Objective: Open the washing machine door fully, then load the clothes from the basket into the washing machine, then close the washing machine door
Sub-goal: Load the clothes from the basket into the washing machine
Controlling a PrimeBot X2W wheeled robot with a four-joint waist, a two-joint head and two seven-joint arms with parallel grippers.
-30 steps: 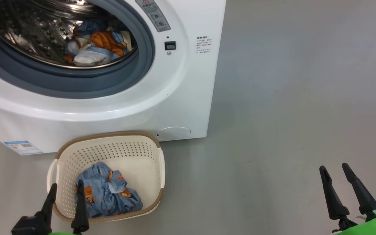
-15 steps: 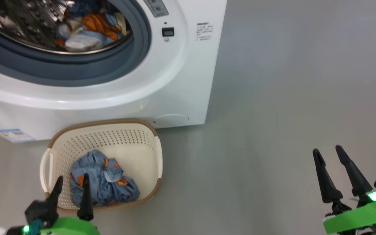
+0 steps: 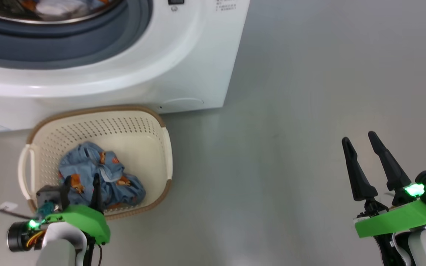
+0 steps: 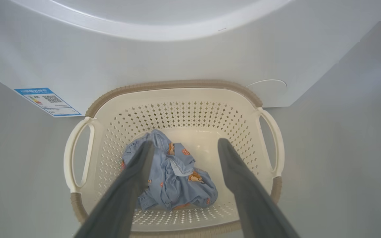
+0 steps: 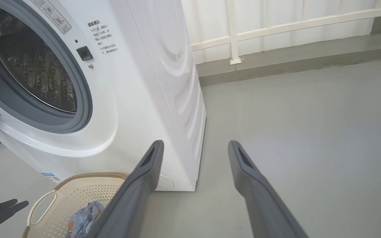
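- Blue label sticker (image 4: 47,101) with QR code, washing machine (image 4: 177,56) front's lower left; print unreadable.
- One basket (image 4: 177,84), two handles, one clothes (image 4: 177,185) bundle inside.
- Both spread, empty: left gripper (image 4: 185,143) over basket, right gripper (image 3: 359,137) above floor (image 3: 290,111).

A laundry area; a big white boxy front-loading washing machine (image 5: 137,99) stands on a smooth, bare grey floor (image 5: 309,132); in front of it sits a small cream perforated plastic basket (image 3: 124,129) holding blue printed fabric clothes (image 3: 87,166); behind it run a low grey kerb (image 5: 293,56) and a white barred railing (image 5: 231,29).
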